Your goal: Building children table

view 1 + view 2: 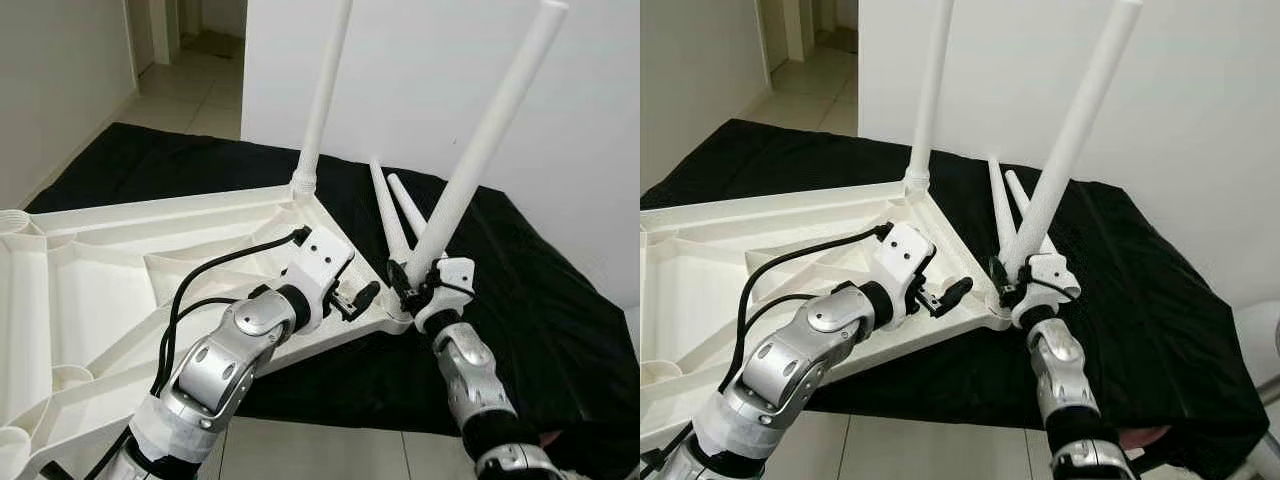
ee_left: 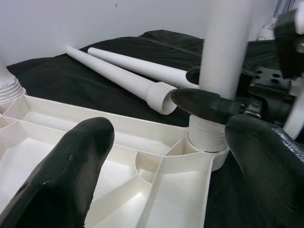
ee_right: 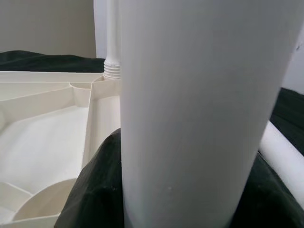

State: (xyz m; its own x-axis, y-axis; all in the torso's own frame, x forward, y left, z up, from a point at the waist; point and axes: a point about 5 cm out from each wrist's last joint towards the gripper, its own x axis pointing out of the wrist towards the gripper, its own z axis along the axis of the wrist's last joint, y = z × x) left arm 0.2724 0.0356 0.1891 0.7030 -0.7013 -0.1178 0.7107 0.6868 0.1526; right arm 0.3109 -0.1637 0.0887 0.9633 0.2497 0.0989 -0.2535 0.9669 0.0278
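Gripping the base of a slanting white leg (image 1: 487, 140), the right claw (image 1: 412, 283) is pressing it at the corner socket of the upturned white tabletop (image 1: 120, 270) lying on a black cloth (image 1: 560, 300), while the left claw (image 1: 352, 300) is hovering open over that corner, a second leg (image 1: 325, 90) standing at the far corner and two loose legs (image 1: 392, 215) lying on the cloth. From the left wrist, black fingers (image 2: 71, 175) are spreading apart around the socket (image 2: 207, 142). From the right wrist, the gripped leg (image 3: 199, 109) is looming close.
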